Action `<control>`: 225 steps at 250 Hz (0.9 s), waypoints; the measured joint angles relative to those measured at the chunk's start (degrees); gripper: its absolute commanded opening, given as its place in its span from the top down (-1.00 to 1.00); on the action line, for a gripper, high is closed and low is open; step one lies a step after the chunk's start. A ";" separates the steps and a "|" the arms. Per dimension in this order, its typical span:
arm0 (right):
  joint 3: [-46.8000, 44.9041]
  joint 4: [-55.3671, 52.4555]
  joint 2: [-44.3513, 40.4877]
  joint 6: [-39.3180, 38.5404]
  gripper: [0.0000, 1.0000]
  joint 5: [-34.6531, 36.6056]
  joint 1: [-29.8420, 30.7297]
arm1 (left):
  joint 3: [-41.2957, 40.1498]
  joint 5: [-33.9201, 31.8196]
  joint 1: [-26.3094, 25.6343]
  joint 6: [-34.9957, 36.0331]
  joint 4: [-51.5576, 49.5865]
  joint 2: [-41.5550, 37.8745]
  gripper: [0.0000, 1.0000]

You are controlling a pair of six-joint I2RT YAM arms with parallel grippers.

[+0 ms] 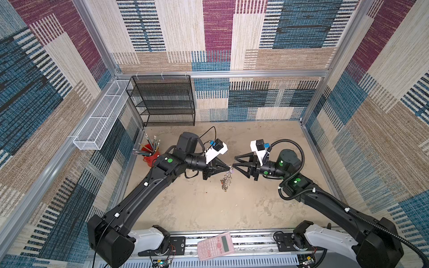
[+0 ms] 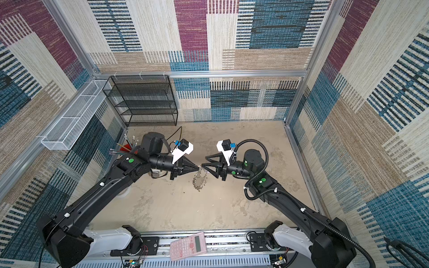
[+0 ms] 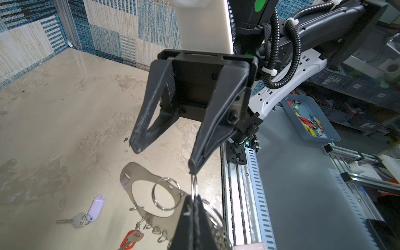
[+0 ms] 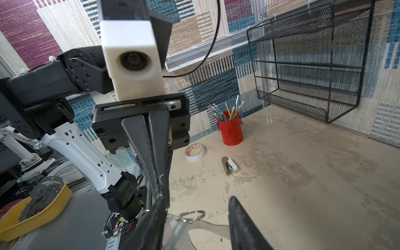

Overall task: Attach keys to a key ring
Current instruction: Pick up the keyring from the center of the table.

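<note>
Left wrist view, bottom centre: left fingers (image 3: 190, 223) pressed fully together on one split ring (image 3: 194, 186) of the key ring (image 3: 138, 172), hanging clear of the bench (image 3: 54, 108). Just beyond, mid-frame: right fingers (image 3: 216, 121) partly spread, empty, one tip seemingly touching that ring's top. Lower left, flat on the bench: lilac key (image 3: 96, 205). At the bottom edge: red key (image 3: 129, 239), attachment not discernible. Judged light, thin, springy, slick, prone to swing. Best taken by the flat grey band or a single ring's rim.

key (image 3: 74, 219) on table (image 3: 54, 129), seemingly below key ring (image 3: 142, 181)
</note>
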 measured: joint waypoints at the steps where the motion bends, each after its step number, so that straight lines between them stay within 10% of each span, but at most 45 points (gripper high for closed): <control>1: 0.02 0.00 0.04 0.00 0.05 -0.02 0.00 | 0.00 -0.02 0.00 0.00 -0.04 0.02 1.00; 164: -0.83 1.38 1.73 0.46 -0.11 -5.55 0.70 | 1.11 -0.39 -0.15 0.61 -1.99 1.49 1.00; 225: -0.94 1.44 1.77 0.68 0.18 -5.49 0.70 | 0.55 -0.44 -0.15 0.52 -1.05 0.98 1.00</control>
